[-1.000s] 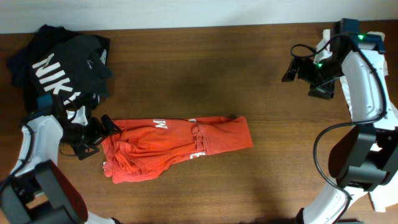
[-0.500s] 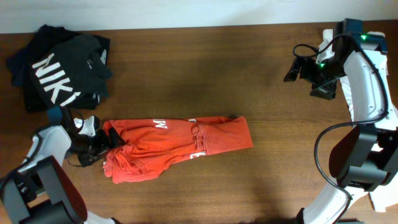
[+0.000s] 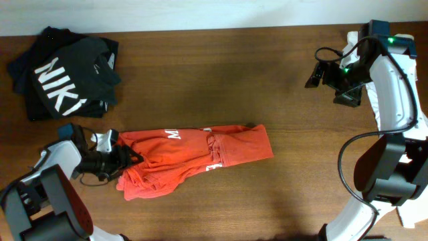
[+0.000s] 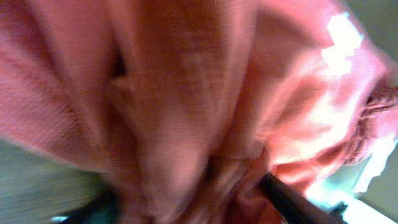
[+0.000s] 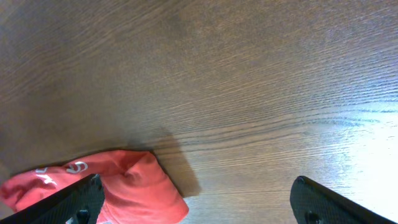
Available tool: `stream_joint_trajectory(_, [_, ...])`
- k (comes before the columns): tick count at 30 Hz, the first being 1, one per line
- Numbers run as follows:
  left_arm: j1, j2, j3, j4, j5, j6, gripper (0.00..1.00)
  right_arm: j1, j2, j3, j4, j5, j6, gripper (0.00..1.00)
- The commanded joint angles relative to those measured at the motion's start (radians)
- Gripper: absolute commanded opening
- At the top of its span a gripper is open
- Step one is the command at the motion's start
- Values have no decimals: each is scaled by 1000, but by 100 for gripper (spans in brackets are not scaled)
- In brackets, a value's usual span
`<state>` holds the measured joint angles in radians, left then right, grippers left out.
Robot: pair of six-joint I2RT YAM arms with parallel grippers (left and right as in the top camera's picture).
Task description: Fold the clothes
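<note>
- The clothes point(image 3: 200, 155) are one thin, orange-red knit T-shirt, gathered into a long, rumpled band rather than spread flat.
- It lies on the worktop point(image 3: 221, 73) left of centre, toward 8 o'clock in the overhead view. Its long axis runs from 9 to 3 o'clock.
- Its end at 3 o'clock is smoother and squared off, while its end at 9 o'clock is thickly creased and bunched.
- Bits of white block lettering point(image 3: 175, 134) show along its upper edge and near a fold in the middle. We cannot read them.
- The left gripper point(image 3: 130, 159) sits at the bunched 9 o'clock end of the shirt, touching the cloth.
- In the left wrist view, blurred, ribbed orange fabric fills nearly everything. Dark fingers point(image 4: 289, 194) show only at the bottom edge.
- The cloth lies between the jaws, but we cannot tell whether they are pinching it or merely standing around it.
- The right gripper point(image 3: 313, 75) hangs at 2 o'clock above bare wood, well apart from the shirt, with its jaws spread wide and holding nothing.
- In the right wrist view, its black fingers point(image 5: 84, 196) stand at the two bottom corners. The shirt's smooth end is at 7 o'clock.
- A loose heap of black shirts point(image 3: 73, 63) with large white letters point(image 3: 57, 84) lies at 10 o'clock, apart from the orange one.
- The worktop is dark brown wood with fine grain and a soft sheen. A pale wall point(image 3: 200, 12) runs along its 12 o'clock edge.
</note>
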<state>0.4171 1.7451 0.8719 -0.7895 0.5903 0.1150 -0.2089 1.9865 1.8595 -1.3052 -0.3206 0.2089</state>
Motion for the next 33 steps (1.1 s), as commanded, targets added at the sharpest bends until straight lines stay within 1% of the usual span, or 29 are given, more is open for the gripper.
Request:
stream_joint_trajectory(1, [-5,43,-37,-11,-124,2,30,-1,-10,6,0,8,-3,99])
stream_joint_trajectory(2, [-5,43,-36,-9,-125,-10,22,-1,-10,6,0,8,-3,99])
stream_joint_trajectory(3, [-5,43,-35,-8,-129,-22,16,-1,-10,6,0,8,-3,99])
stream_joint_trajectory(4, [-5,43,-31,-7,-142,-51,6,-1,-10,6,0,8,-3,99])
stream_joint_trajectory(5, [-5,43,-15,-9,-169,-94,0,-1,-10,6,0,8,-3,98])
stream_joint_trajectory(8, [-5,43,62,-57,-172,-196,1,-1,-10,6,0,8,-3,99])
stream_joint_trajectory(12, [-9,43,240,-224,-177,-209,0,-1,-10,6,0,8,-3,99])
stream_joint_trajectory(14, [-34,42,363,-346,-222,-223,0,-1,-10,6,0,8,-3,99])
stream_joint_trajectory(15, [-45,42,404,-383,-234,-229,0,-1,-10,6,0,8,-3,99])
stream_joint_trajectory(16, [-71,42,474,-446,-240,-232,0,-1,-10,6,0,8,-3,99])
stream_joint_trajectory(19, [-146,42,602,-557,-270,-251,0,-1,-10,6,0,8,-3,99])
stream_joint_trajectory(21, [-228,42,677,-628,-346,-309,0,-1,-10,6,0,8,-3,99])
stream_joint_trajectory(22, [-287,42,706,-650,-351,-322,0,-1,-10,6,0,8,-3,99])
stream_joint_trajectory(24, [-379,42,723,-646,-351,-354,0,-1,-10,6,0,8,-3,99])
stream_joint_trajectory(27, [-540,48,716,-571,-351,-384,0,-1,-10,6,0,8,-3,99])
stream_joint_trajectory(29, [-640,72,716,-538,-351,-439,0,-1,-10,6,0,8,-3,99])
stream_joint_trajectory(31, [-729,102,716,-494,-342,-476,0,-1,-10,6,0,8,-3,99])
stream_joint_trajectory(33, [-785,122,716,-449,-334,-522,0,-1,-10,6,0,8,-3,99])
